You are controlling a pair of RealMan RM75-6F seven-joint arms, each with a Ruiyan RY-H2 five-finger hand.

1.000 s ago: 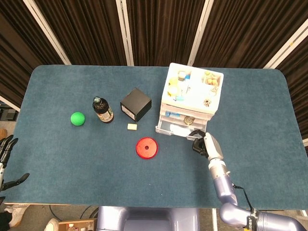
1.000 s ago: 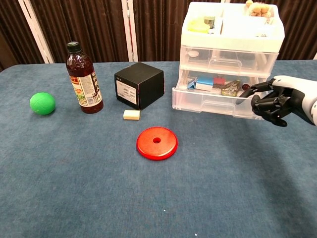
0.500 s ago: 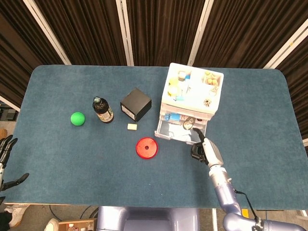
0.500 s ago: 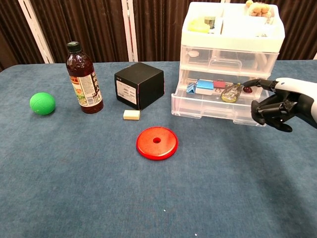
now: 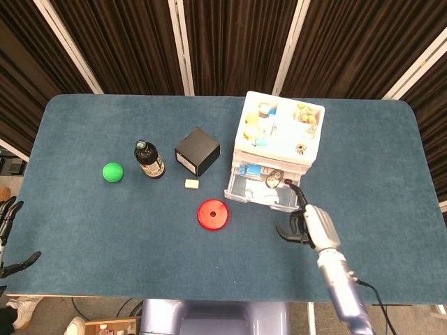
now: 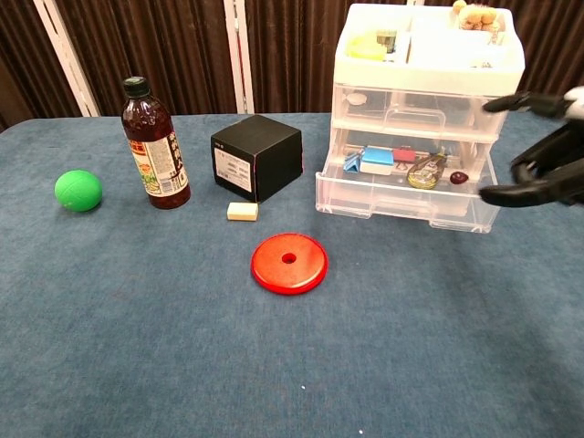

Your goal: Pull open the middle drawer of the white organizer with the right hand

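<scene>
The white organizer [image 5: 279, 136] [image 6: 427, 64] stands at the back right of the table, its top tray full of small items. Below a shut upper drawer [image 6: 415, 108], a drawer [image 5: 262, 192] [image 6: 401, 196] stands pulled out toward the front, showing a blue box and several small things. My right hand [image 5: 307, 225] [image 6: 546, 157] hovers just right of and in front of that drawer, fingers spread, holding nothing and apart from the drawer front. My left hand [image 5: 8, 234] shows only at the lower left edge of the head view, off the table, fingers spread.
A red disc [image 5: 212, 213] [image 6: 289, 263] lies in front of the drawer's left corner. A cream block [image 6: 242, 211], a black box [image 6: 256, 155], a dark bottle [image 6: 156, 146] and a green ball [image 6: 78, 190] stand further left on the blue table [image 6: 182, 347].
The drawer has slid out toward the front. My right hand has let go of its front, drawn back and to the right, and spread its fingers.
</scene>
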